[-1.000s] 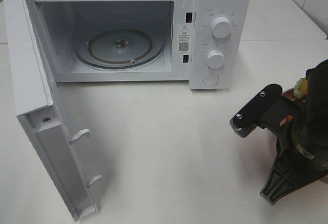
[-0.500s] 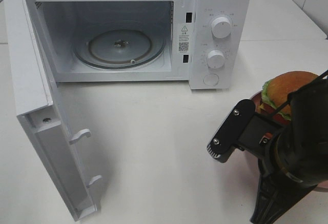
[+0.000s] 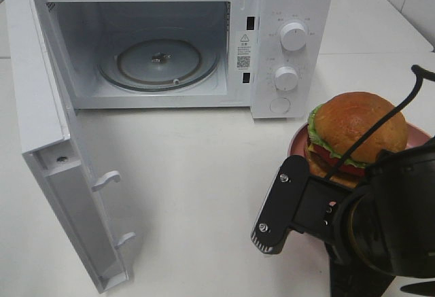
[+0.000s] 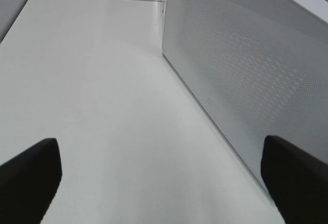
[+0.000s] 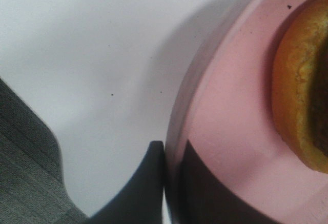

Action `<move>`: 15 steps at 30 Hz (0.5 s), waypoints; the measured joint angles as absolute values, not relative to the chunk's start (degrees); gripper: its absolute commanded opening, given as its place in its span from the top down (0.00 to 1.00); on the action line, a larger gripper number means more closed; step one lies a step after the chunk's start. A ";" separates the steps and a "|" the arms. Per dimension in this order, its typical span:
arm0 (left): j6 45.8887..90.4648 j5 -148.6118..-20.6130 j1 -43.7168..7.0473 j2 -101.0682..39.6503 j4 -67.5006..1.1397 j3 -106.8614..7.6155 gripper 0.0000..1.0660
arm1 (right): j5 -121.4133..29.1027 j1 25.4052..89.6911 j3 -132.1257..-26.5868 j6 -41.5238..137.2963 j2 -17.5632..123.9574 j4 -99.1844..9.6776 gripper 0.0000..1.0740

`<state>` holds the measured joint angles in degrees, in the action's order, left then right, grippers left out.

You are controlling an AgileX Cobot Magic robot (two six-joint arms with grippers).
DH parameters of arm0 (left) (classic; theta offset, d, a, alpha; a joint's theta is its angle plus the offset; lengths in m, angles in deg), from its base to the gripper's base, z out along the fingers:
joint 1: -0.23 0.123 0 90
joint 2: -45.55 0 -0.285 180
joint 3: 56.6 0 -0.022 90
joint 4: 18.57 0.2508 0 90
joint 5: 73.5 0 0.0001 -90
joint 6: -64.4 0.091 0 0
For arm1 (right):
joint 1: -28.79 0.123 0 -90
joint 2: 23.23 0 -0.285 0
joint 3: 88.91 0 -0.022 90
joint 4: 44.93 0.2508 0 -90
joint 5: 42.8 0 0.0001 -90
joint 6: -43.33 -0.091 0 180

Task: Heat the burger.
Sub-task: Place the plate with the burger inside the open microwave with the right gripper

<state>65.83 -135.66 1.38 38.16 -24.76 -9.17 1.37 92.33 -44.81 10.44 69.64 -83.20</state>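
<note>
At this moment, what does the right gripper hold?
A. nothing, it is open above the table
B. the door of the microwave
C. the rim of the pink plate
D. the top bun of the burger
C: in the right wrist view the right gripper is shut on the rim of the pink plate, one finger on each side of it, and does not touch the burger lying on that plate.

The microwave stands at the far side of the worktop, left of centre. Its door hangs open on the left, reaching toward the near edge. The turntable lies inside, and the dials sit on the right panel. At the near right, the burger rests on a plate, with the right gripper closed over the plate's near rim.
</note>
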 measured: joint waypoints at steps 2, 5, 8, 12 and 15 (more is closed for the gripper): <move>65.83 -135.66 1.37 38.16 -24.76 -9.17 0.08 | 1.37 92.61 -44.81 10.79 69.64 -83.26 1.00; 65.83 -135.66 1.37 38.16 -24.76 -9.17 0.08 | 1.14 93.30 -44.81 12.74 69.64 -83.31 1.00; 65.83 -135.66 1.37 38.16 -24.76 -9.17 0.08 | 0.74 93.47 -44.81 14.57 69.64 -83.31 1.00; 65.83 -135.66 1.37 38.16 -24.76 -9.17 0.08 | -0.63 93.53 -44.75 18.46 69.64 -84.46 1.00; 65.83 -135.66 1.37 38.16 -24.76 -9.17 0.08 | -0.92 93.59 -44.69 19.44 69.64 -84.92 1.00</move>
<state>65.83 -135.66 1.38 38.16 -24.76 -9.17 -0.92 93.59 -44.69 19.44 69.64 -84.92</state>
